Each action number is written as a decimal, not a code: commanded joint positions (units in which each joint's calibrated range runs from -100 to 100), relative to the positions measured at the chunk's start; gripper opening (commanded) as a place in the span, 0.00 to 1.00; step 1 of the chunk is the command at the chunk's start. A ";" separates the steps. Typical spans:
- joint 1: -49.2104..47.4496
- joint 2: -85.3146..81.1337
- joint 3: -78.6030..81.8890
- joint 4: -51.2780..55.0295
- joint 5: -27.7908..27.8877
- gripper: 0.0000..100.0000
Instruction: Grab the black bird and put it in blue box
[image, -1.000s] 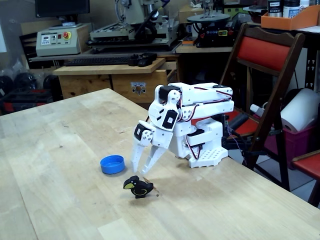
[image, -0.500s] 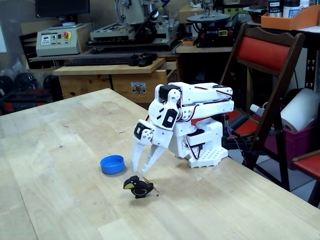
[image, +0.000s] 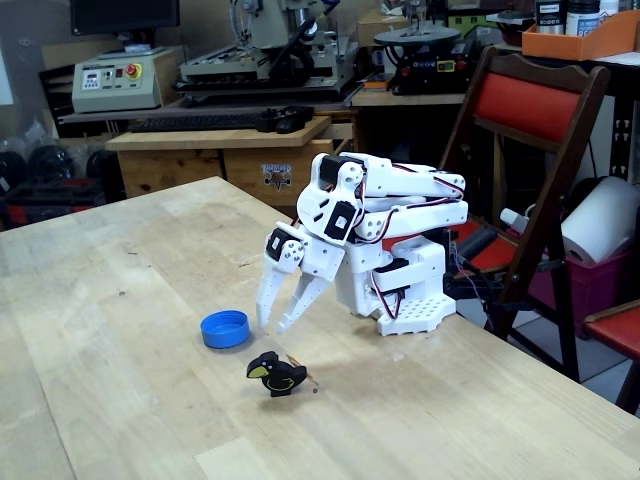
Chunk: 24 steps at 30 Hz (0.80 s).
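So we're at the approach step, nothing grabbed yet. The gripper (image: 272, 327) hangs with its fingers spread apart and empty, tips clear of the table (image: 120, 340). The black bird (image: 275, 375) stands just below and in front of the tips, while the blue box (image: 224, 328) sits right beside them on the left. Next move I'd guess: drop down over the bird and squeeze.
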 joint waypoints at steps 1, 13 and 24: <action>-0.35 0.34 -3.38 0.20 0.24 0.09; -0.27 0.59 -14.26 0.36 0.29 0.09; -0.27 15.57 -26.74 -0.11 0.29 0.09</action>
